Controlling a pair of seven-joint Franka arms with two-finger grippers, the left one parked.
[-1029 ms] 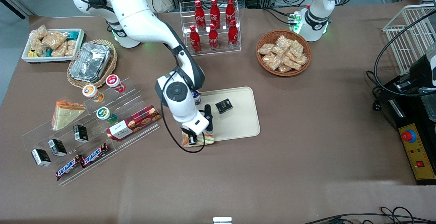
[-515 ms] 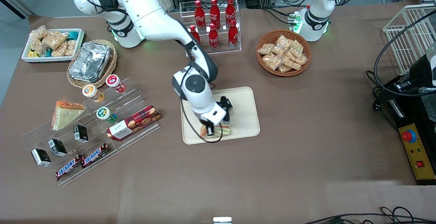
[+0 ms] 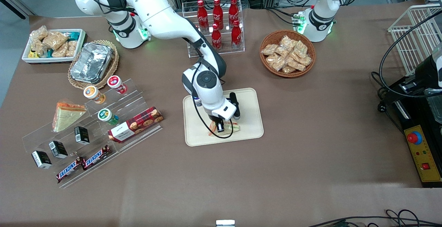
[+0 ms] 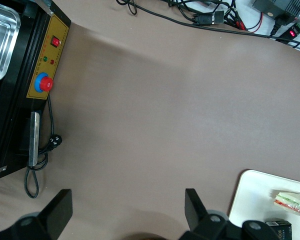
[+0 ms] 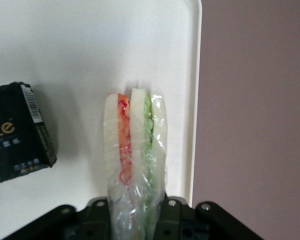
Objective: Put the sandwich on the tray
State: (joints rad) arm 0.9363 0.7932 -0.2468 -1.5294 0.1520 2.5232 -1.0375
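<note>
My right gripper [image 3: 221, 127] is opening around the clear-wrapped sandwich [image 3: 230, 129] over the cream-beige tray [image 3: 250, 121], at the part of the tray nearest the front camera. In the right wrist view the gripper [image 5: 135, 217] has the wrapped wedge [image 5: 135, 145] between its fingers, cut edge showing orange-red and green stripes, close to the tray rim [image 5: 196, 100]. A small black box [image 5: 17, 132] lies on the tray beside it. The left wrist view shows the tray [image 4: 255, 197], the sandwich [image 4: 292, 201] and the box [image 4: 279, 227]. Whether the sandwich touches the tray I cannot tell.
A second sandwich with an orange edge [image 3: 65, 115] lies on the acrylic stand [image 3: 138, 135] with snacks toward the working arm's end. A cola bottle rack [image 3: 217, 23], a wicker basket of snacks [image 3: 287, 53], a foil container [image 3: 91, 62] and a white bin [image 3: 53, 44] stand farther from the camera.
The gripper has carried the sandwich from the tray's corner to farther in over the tray, moving toward the parked arm's end and now covering the black box in the front view.
</note>
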